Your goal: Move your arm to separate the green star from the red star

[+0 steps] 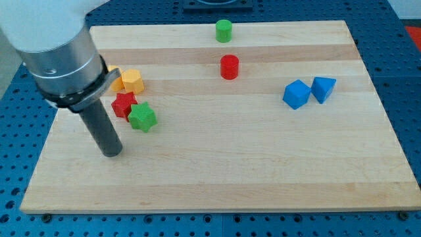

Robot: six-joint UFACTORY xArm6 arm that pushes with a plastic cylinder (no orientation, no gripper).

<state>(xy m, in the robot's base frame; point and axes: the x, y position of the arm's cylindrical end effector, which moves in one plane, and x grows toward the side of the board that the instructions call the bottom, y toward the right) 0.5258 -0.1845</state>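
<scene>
The green star (142, 118) lies on the wooden board at the view's left, touching the red star (123, 104) just up and to the left of it. My tip (112, 152) rests on the board below and to the left of the green star, a short gap away from it. The arm's grey body hides part of the area left of the red star.
A yellow hexagon block (133, 81) and an orange block (118, 80) sit just above the red star. A red cylinder (229, 67) and a green cylinder (223, 30) stand at the top middle. Two blue blocks (297, 94) (323, 88) lie at the right. The board's left edge (46, 148) is near my tip.
</scene>
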